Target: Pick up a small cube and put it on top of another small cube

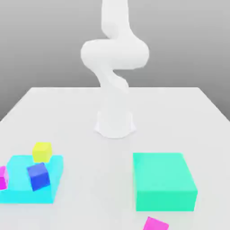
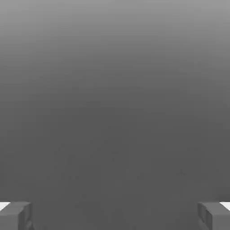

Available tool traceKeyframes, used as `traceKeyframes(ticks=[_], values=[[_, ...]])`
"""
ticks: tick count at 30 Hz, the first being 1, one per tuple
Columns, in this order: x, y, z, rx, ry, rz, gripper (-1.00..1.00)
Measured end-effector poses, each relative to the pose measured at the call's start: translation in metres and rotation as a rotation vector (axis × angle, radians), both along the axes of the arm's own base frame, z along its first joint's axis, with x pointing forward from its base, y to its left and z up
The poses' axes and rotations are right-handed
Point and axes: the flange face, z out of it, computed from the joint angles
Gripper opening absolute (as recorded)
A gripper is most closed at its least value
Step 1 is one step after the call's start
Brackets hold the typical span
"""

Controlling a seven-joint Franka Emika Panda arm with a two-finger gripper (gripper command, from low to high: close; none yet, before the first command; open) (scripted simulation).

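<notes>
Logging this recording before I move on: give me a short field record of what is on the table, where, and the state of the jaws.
surface: white table
arm: white arm, base at table centre
gripper: jaws wide open, nothing between them
pink cube A: exterior view's left edge, against the cyan block
pink cube B: on the table, in front of the green block
cyan block: exterior view's left
yellow cube: at the cyan block's far edge
blue cube: on the cyan block, tilted
green block: exterior view's right
stacking: not yet done
</notes>
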Motion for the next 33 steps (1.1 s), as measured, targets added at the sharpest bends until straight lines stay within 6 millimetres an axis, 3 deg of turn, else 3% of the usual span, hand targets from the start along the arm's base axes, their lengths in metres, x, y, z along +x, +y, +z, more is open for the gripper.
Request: traceKeyframes(ticks=[8, 16, 23, 33], values=[[0.090, 0.021, -0.114, -0.013, 0.200, -0.133, 0.00], [0.144, 0.037, -0.246, 0.012, 0.384, -0.233, 0.00], [0.160, 0.055, -0.363, 0.071, 0.540, -0.302, 0.00], [0.150, 0.085, -0.514, 0.189, 0.712, -0.376, 0.00]])
